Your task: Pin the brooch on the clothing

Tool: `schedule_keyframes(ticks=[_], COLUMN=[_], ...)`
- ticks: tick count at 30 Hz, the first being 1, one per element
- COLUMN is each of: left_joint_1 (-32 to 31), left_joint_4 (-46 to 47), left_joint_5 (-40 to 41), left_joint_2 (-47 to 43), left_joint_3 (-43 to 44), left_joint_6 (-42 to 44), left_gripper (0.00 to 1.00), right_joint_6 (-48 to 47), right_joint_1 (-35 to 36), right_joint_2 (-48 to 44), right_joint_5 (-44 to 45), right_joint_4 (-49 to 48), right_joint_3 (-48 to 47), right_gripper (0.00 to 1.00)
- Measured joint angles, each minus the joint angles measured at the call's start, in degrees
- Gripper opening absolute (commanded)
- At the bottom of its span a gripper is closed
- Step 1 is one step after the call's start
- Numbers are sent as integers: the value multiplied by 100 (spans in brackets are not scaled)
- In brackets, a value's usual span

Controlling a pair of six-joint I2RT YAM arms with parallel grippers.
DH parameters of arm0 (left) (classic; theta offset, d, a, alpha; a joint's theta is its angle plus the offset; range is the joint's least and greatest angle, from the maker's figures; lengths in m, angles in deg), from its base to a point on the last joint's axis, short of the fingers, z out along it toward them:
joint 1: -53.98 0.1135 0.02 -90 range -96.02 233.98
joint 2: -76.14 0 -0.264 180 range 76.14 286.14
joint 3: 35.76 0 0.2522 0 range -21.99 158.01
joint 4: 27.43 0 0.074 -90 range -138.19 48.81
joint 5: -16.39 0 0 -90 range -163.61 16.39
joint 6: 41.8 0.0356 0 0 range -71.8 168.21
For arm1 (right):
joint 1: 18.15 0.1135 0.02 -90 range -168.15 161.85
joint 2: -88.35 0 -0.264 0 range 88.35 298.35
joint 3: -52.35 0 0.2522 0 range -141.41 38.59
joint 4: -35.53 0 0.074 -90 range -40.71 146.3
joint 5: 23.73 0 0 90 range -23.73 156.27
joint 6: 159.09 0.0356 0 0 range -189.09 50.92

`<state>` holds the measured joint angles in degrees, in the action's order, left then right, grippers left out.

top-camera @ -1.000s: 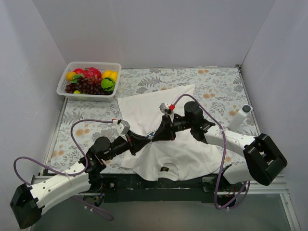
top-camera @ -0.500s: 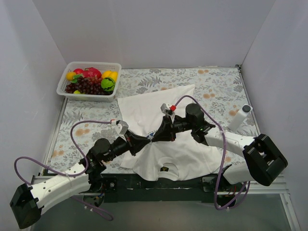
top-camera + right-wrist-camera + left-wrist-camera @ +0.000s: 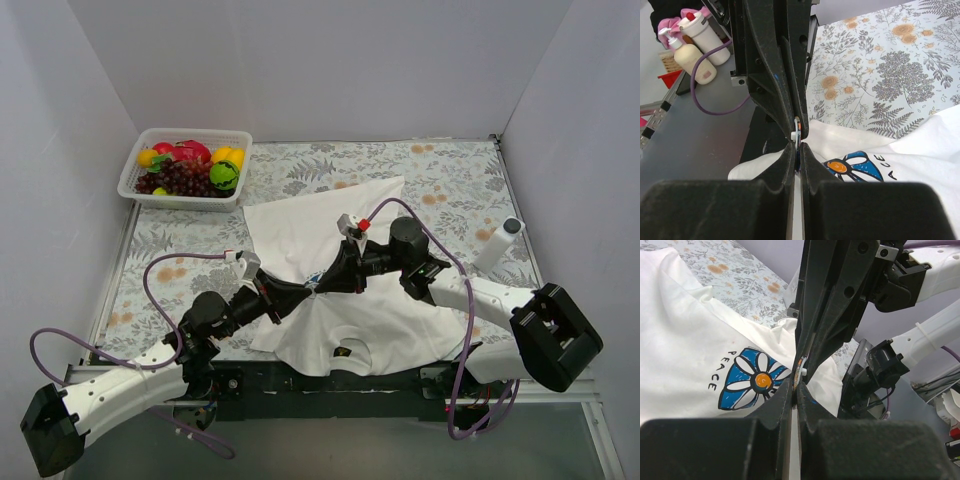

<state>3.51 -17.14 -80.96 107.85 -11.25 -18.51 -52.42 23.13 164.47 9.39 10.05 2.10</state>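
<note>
Floral tabletop (image 3: pixel 450 170), clothing (image 3: pixel 300 225) same; left arm (image 3: pixel 150 362) nearer.

The left arm (image 3: pixel 115 385) and the right arm (image 3: pixel 478 295) had white, boxy link shells joined by chunky black motor housings, and a purple cable (image 3: pixel 146 290) ran in loose loops along each. Near each wrist sat a small white camera block (image 3: pixel 352 224), the right one marked with a red spot. The left gripper (image 3: pixel 796 386) and the right gripper (image 3: pixel 796 148) were matte black, with long tapering fingers (image 3: pixel 840 285) pierced by round screw holes, one bearing a small blue mark (image 3: pixel 775 76).
</note>
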Motion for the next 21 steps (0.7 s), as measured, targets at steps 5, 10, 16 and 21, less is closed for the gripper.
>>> schedule_keyframes(ticks=[5,10,16,21], left_joint_1=[-15,-26,-28,37], left_joint_4=[7,44,-7,-199], left_joint_5=[33,105,221,538], left_joint_2=[-9,-44,-92,-166], left_joint_3=[-15,-55,-66,-90], left_joint_6=[-63,-149,-173,-166], left_gripper=[0,0,0,0], right_joint_6=[39,79,116,114], right_joint_1=[0,0,-26,-247], right_joint_2=[-68,-114,-173,-306], right_joint_5=[83,181,282,267], right_joint_4=[-90,-162,-208,-247], right_joint_3=[83,133,179,179], right_gripper=[8,11,17,37])
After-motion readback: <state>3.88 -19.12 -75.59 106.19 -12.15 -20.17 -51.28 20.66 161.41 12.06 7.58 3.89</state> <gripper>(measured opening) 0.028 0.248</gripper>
